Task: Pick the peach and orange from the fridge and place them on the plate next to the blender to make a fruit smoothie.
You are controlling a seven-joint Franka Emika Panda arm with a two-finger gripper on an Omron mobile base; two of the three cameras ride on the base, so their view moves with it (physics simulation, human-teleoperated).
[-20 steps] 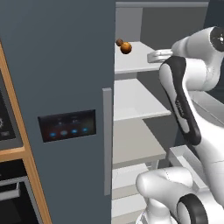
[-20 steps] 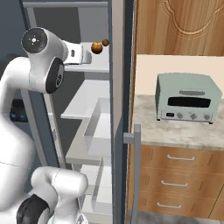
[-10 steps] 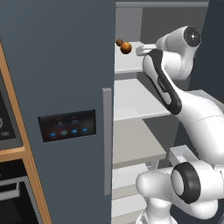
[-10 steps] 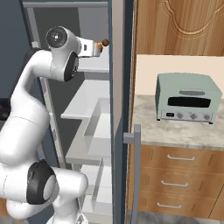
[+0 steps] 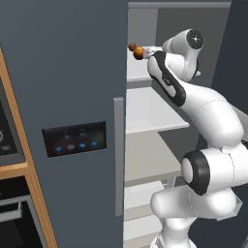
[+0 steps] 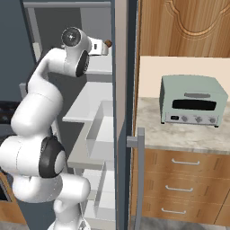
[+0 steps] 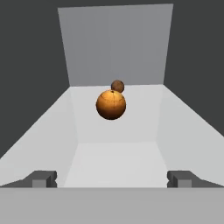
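The fridge (image 5: 63, 87) stands open with white shelves inside. On its top shelf (image 7: 116, 159) sits the bright orange (image 7: 110, 104), and the duller brown peach (image 7: 117, 86) rests just behind it, partly covered. My gripper (image 7: 112, 179) is open at the front of that shelf, pointing at the orange and still short of it. From the left base, the orange (image 5: 139, 52) and peach (image 5: 131, 46) lie just left of the gripper (image 5: 146, 51). From the right base, the peach (image 6: 108, 43) shows past the gripper (image 6: 103, 46). The plate and blender are out of view.
The fridge door's edge (image 6: 120, 90) and a long grey handle (image 5: 118, 155) flank the opening. Lower white shelves (image 5: 150, 114) sit beneath the arm. A pale green toaster (image 6: 193, 105) stands on the stone counter to the right, above wooden drawers (image 6: 184, 179). A black oven (image 5: 9, 213) is at the far left.
The arm has stretched up and forward, carrying the open gripper onto the top shelf toward the two fruits. The fruits have stayed in place.
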